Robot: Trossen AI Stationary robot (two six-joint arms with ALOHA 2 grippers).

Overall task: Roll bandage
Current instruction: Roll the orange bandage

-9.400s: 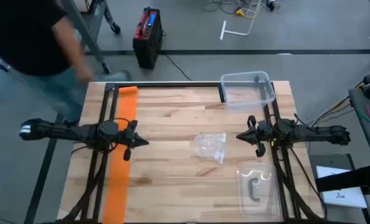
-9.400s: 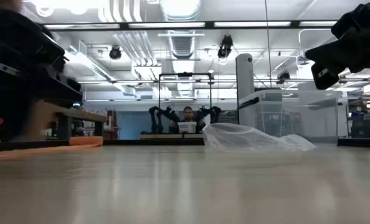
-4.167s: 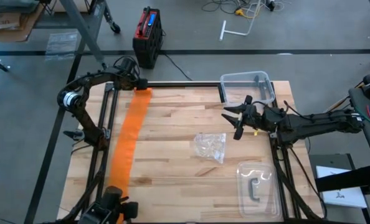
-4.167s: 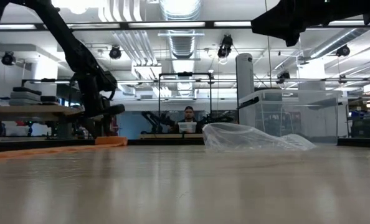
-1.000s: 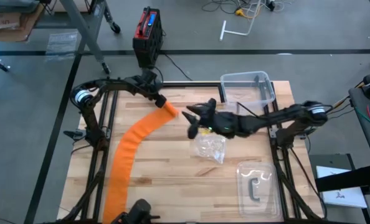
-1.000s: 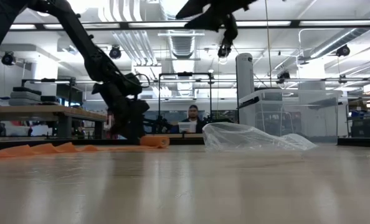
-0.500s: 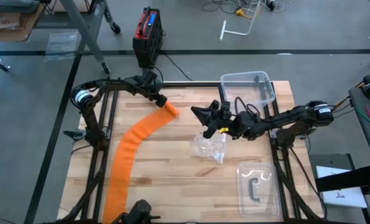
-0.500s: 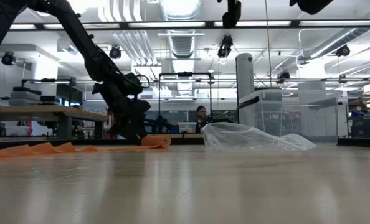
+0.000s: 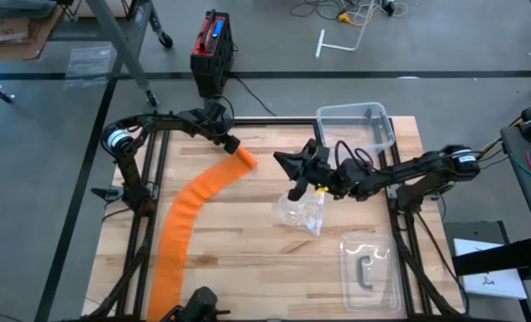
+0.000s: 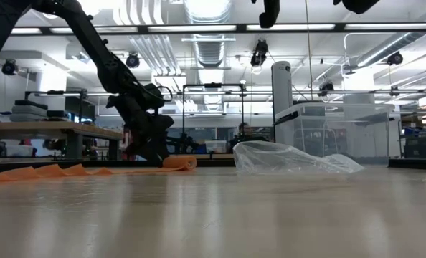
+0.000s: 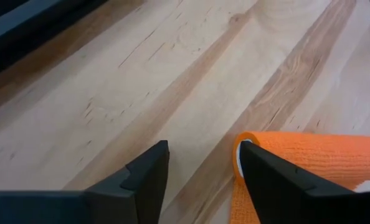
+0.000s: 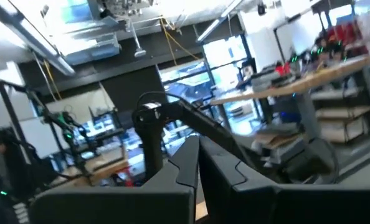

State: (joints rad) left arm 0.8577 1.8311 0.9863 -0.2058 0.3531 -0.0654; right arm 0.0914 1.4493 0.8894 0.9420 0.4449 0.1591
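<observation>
The orange bandage (image 9: 189, 215) lies as a long flat band from the near left of the table toward the far middle. Its far end is wound into a small roll (image 9: 244, 159) that rests on the wood. My left gripper (image 9: 231, 145) stands open on the table just beyond that roll; in the left wrist view the roll (image 11: 309, 155) lies outside one finger (image 11: 272, 177), and only bare wood shows between the fingers. My right gripper (image 9: 283, 163) is shut, hangs high over the table's middle and holds nothing. My left gripper comes slanting down from the table's far left. The outer side of one finger (image 11: 253, 155) stands right at the roll's open end (image 11: 238, 163). Whether it touches that end, I cannot tell.
A crumpled clear plastic wrapper (image 9: 303, 211) lies under the right arm. A clear box (image 9: 357, 130) stands at the far right, and a clear lid with a dark handle (image 9: 366, 268) lies at the near right. Black frame bars (image 9: 149, 188) run along the table's sides.
My right gripper has moved in from the right toward the table's middle, risen well up and tipped its fingers upward. The bandage's far end and its roll have moved in toward the table's middle.
</observation>
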